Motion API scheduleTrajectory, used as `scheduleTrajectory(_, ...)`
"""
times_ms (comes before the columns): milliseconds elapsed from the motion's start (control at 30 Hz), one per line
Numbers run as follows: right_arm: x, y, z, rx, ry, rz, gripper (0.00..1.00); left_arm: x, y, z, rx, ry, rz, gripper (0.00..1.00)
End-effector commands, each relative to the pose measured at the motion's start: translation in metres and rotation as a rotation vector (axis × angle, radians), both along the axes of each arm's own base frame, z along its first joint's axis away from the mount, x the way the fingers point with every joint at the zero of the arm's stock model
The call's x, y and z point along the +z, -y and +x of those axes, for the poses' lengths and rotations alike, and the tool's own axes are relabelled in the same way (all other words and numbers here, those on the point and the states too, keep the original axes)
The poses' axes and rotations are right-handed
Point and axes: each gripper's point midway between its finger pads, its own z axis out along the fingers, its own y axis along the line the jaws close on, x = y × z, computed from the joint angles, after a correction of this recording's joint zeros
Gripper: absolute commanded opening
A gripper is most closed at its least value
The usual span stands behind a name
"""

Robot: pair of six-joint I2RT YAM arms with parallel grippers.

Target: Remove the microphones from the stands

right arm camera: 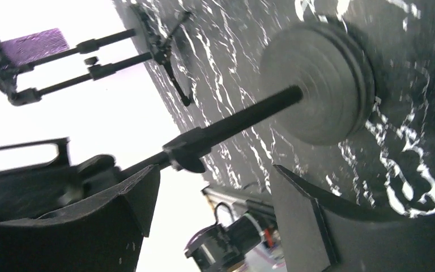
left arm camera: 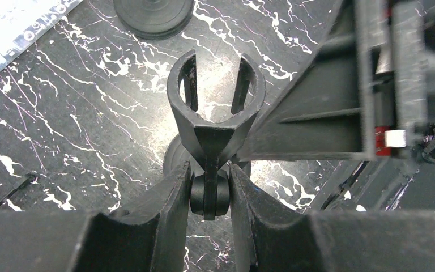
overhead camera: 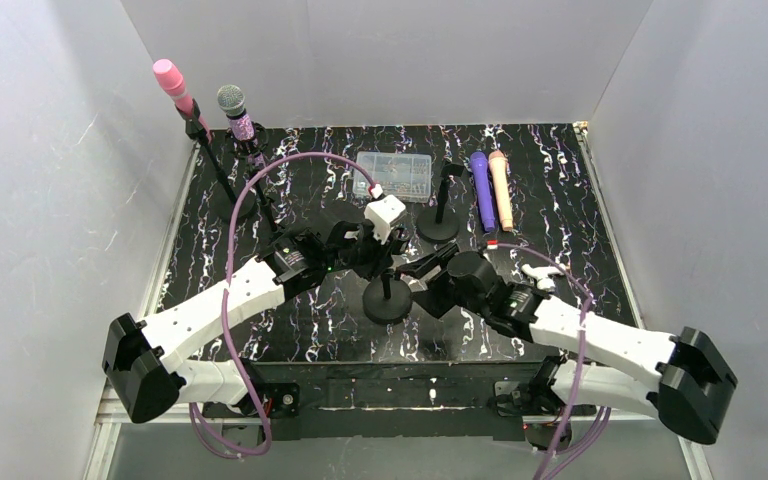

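An empty black microphone stand (overhead camera: 388,300) stands at the table's middle. My left gripper (overhead camera: 384,252) is shut on the swivel joint (left arm camera: 209,195) just below the stand's empty clip (left arm camera: 215,96). My right gripper (overhead camera: 423,277) is open and empty just right of this stand. In the right wrist view its pole (right arm camera: 232,124) and round base (right arm camera: 317,85) lie above my open fingers (right arm camera: 215,192). A pink microphone (overhead camera: 172,82) and a grey-headed purple microphone (overhead camera: 235,108) sit in two stands at the back left. A purple microphone (overhead camera: 482,190) and a peach one (overhead camera: 501,188) lie on the table.
A second empty stand (overhead camera: 440,222) stands behind the middle one. A clear plastic box (overhead camera: 393,175) lies at the back centre. White walls close in the marbled black table (overhead camera: 580,230) on three sides. A purple cable (overhead camera: 260,190) arcs over the left arm.
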Motion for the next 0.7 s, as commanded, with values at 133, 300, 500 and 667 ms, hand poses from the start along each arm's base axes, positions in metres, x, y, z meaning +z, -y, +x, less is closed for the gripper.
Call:
scheduleTrajectory(133,-0.004,-0.038,-0.011,-0.035,-0.36,0.301,0.77,0.017,0.012,0.001,-0.047,0.067,-0.072,0.0)
scheduleTrajectory(300,0.01,-0.031,0.0,-0.086,-0.32,0.324,0.75,0.015,0.012,0.001,-0.053,0.07,-0.069,0.0)
scheduleTrajectory(500,0.011,-0.021,0.005,-0.135,-0.331,0.357,0.72,0.016,0.012,0.001,-0.055,0.075,-0.073,0.0)
scheduleTrajectory(667,0.014,-0.01,0.016,-0.184,-0.336,0.374,0.71,0.016,0.012,-0.001,-0.06,0.076,-0.077,0.0)
